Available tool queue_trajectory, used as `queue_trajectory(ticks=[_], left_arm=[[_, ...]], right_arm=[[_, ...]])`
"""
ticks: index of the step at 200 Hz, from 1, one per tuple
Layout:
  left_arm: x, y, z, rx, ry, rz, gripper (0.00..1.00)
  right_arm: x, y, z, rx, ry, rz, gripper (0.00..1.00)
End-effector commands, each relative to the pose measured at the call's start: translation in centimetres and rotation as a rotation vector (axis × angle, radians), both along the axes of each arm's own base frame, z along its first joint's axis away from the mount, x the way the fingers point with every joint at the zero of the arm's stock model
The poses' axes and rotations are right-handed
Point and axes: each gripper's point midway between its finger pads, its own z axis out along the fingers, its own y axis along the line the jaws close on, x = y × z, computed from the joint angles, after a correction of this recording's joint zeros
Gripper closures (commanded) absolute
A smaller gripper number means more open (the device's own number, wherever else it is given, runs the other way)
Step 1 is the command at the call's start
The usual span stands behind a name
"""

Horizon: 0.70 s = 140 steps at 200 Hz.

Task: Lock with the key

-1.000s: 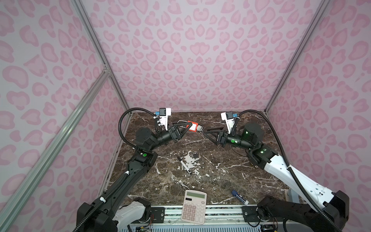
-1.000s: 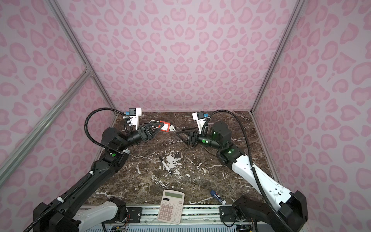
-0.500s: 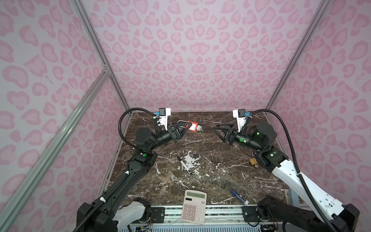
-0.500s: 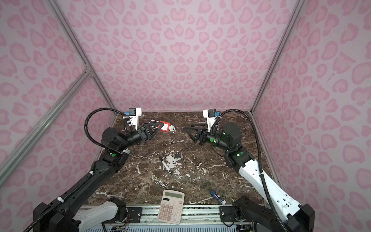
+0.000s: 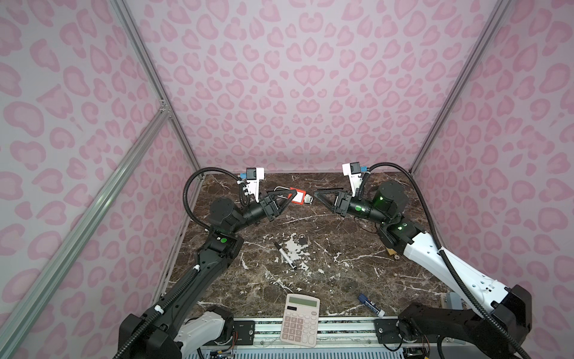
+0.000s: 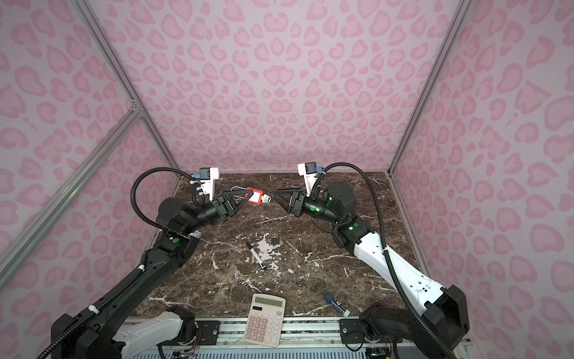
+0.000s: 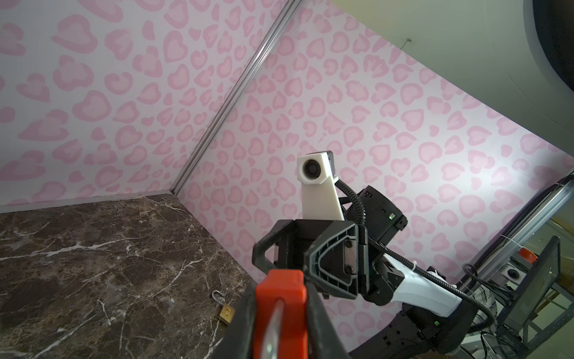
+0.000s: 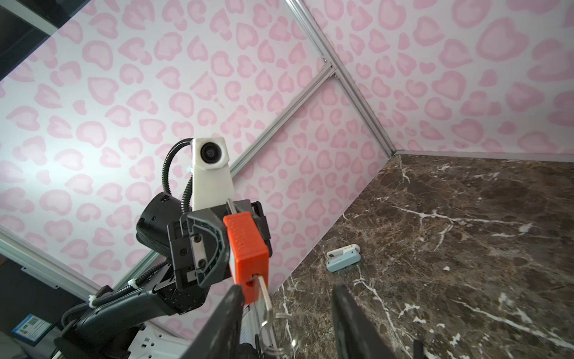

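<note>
The red padlock (image 5: 297,197) is held clear of the worktop (image 5: 341,279), over its 12 o'clock edge, clamped across the body by the left fingers (image 7: 323,329). The key (image 8: 263,295) sits in the keyway at the lock's free end. The right fingers (image 8: 351,323) reach in from the lock's 3 o'clock side and stand apart, one on each side of the key, nearer one than the other, not pinching it.

The step in hand looks like taking hold of the key. Next, I judge, they must centre on the key's bow, close firmly, then twist about its axis while the left holds steady. Whether the shackle (image 7: 272,329) is seated I cannot tell.
</note>
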Motion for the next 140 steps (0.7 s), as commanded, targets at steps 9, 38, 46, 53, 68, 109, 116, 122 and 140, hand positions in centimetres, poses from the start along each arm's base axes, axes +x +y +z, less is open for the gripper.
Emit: queue_trajectory(ticks=[9,38,46,53,68,109,116,122,140], left_arm=[[-0.7,0.1,1.3,-0.021,-0.065,-0.013,0.96],[-0.7,0.1,1.1,-0.018,-0.064,-0.013,0.96],[-0.7,0.1,1.1,-0.017,-0.064,-0.013,0.96],[-0.7,0.2,1.2,-0.017,-0.065,-0.011,0.96],[-0.7,0.2,1.2,-0.017,-0.065,-0.011,0.96],[-0.6,0.5,1.2,-0.015,-0.063,-0.003,0.96],[-0.6,0.4,1.2,-0.014,-0.062,-0.004,0.97],[-0.6,0.5,1.3,-0.015,-0.064,-0.002,0.96],[-0.6,0.5,1.4,-0.016,-0.064,-0.001,0.96]], right_arm=[[-0.6,1.0,0.6,0.025,-0.008,0.049,0.61],[-1.0,1.4,0.7,0.040,-0.005,0.077,0.71],[-1.2,1.5,0.8,0.051,-0.013,0.091,0.72],[-1.4,1.6,0.9,0.060,-0.018,0.101,0.74],[-1.4,1.6,1.1,0.076,-0.015,0.100,0.81],[-1.4,1.7,1.0,0.076,-0.011,0.104,0.92],[-1.4,1.6,0.9,0.075,-0.009,0.101,0.94],[-1.5,1.6,0.9,0.074,-0.013,0.101,0.96],[-1.6,1.5,0.8,0.071,-0.015,0.099,0.99]])
